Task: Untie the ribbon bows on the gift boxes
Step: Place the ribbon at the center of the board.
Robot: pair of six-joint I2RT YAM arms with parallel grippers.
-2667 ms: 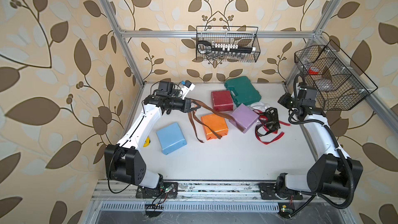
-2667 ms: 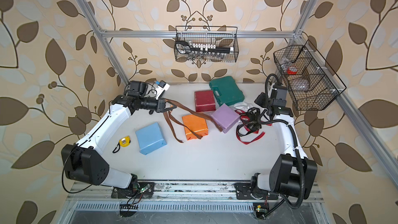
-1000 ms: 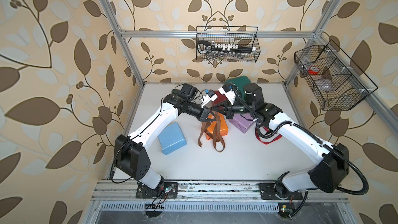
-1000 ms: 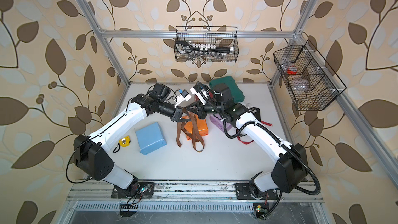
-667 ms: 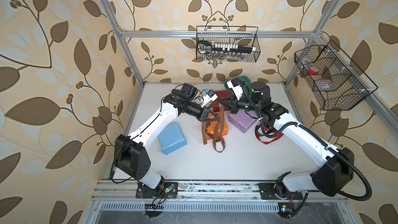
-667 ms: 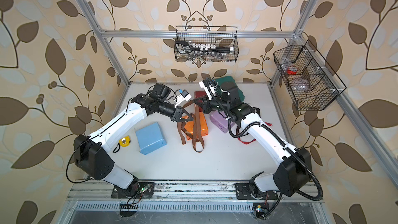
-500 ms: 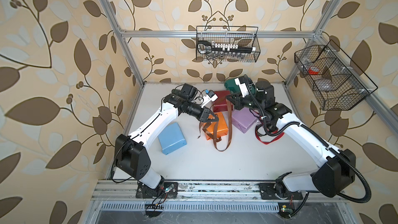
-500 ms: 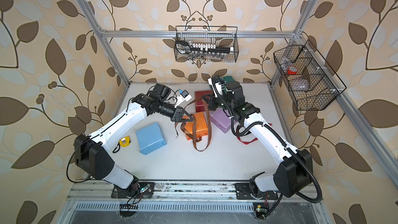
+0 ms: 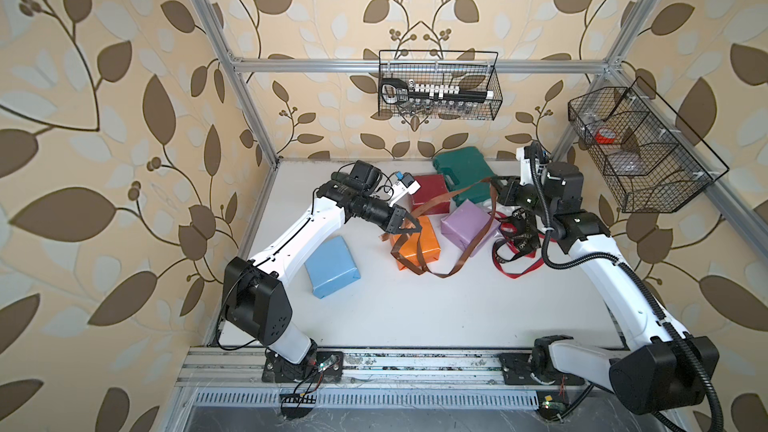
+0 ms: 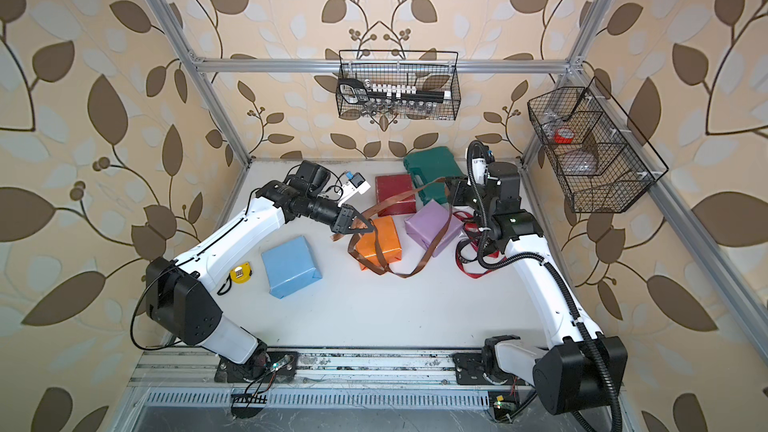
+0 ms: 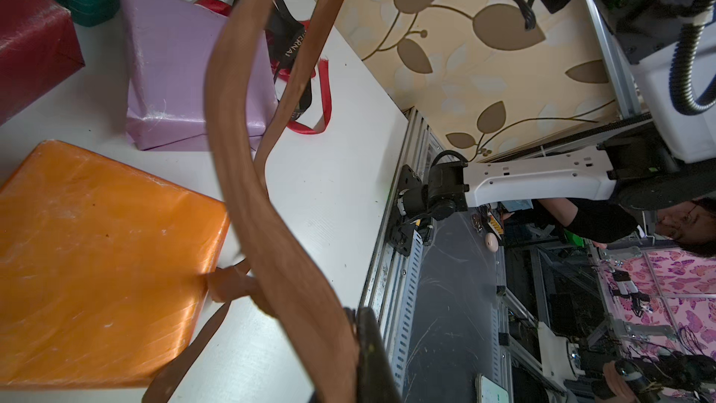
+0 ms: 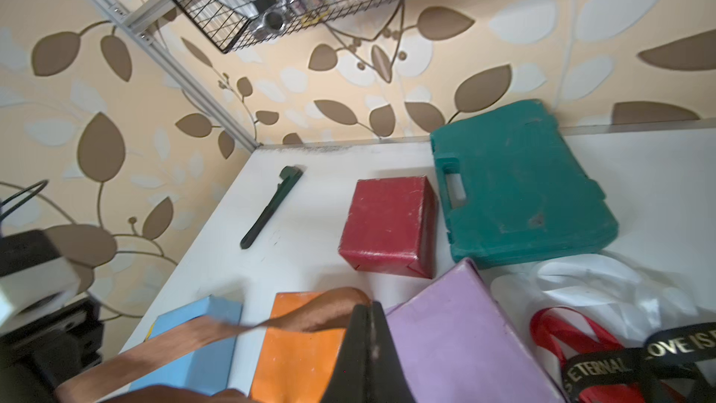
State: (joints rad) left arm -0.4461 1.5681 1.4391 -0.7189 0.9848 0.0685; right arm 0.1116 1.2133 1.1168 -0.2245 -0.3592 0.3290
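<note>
The brown satin ribbon (image 9: 434, 204) is pinched in two places. The left gripper (image 9: 405, 226), at frame centre, is clamped on it just above the orange paper-wrapped box (image 9: 430, 243). The right gripper (image 9: 496, 193), right of centre, is closed on it higher up. The strand is judged to be drawn between them so that the knot (image 11: 228, 283), seen at the box's edge in the left wrist view, is loosened. On the black ribbon (image 12: 682, 346), heaped at lower right with a red ribbon (image 12: 558, 327), "LOVE IS" and "ETERNAL" can be read.
</note>
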